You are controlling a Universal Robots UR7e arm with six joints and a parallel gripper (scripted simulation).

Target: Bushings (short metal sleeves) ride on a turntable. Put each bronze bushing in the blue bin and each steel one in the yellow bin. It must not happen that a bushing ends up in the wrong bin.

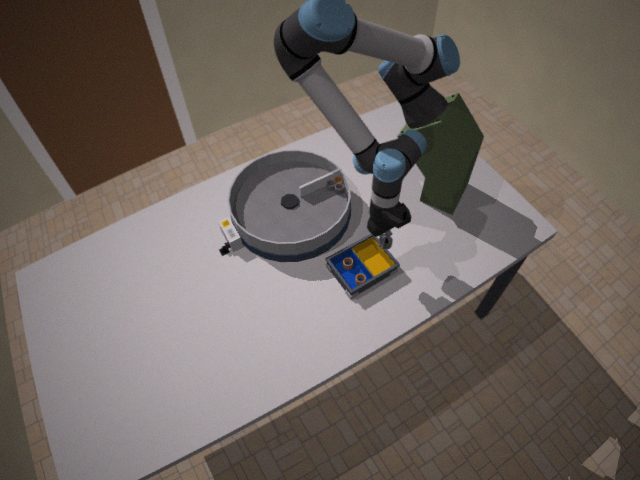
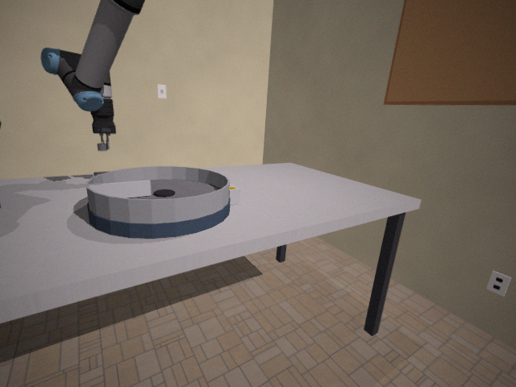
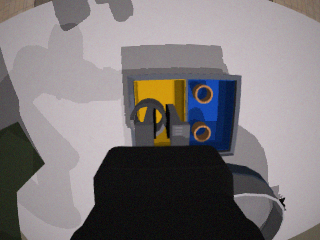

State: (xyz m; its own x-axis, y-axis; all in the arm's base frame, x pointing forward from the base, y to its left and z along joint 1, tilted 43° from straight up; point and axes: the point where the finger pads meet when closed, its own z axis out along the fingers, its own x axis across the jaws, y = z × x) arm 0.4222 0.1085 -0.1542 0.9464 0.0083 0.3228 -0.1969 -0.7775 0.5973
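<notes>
Claw: the gripper (image 1: 385, 236) (image 2: 105, 141) (image 3: 160, 114) is closed on a grey bushing (image 1: 386, 245) (image 2: 101, 147) (image 3: 149, 101), steel by the look of it. It seems pinched by one side of its wall, so it could swivel or slip if it brushes anything.

Where it's at: right of centre in the top view, off the ground over the tray's upper edge. The wrist view lines it up with the yellow bin (image 1: 379, 260) (image 3: 150, 90), left half of the tray.

Drop risk: looks too high to let go yet. Released from up here it might tip, bounce or catch the rim; I'd lower first.

Divider risk: the right-hand finger sits close to the divider in the wrist view. Drift right while lowering and it could bump, or the sleeve lands in the blue bin (image 1: 358, 267) (image 3: 212, 112).

Blue side: two bronze bushings, the near bronze one (image 1: 343, 263) (image 3: 195, 132) and the far bronze one (image 1: 356, 279) (image 3: 195, 94), both fine unless knocked.

Still to sort: the turntable (image 1: 268, 222) (image 2: 158, 216) has a bronze sleeve (image 1: 338, 178) and what look like two grey sleeves (image 1: 330, 184) (image 1: 339, 187) bunched upper centre-right. Tight cluster, so a finger could shove a neighbour next time.
</notes>
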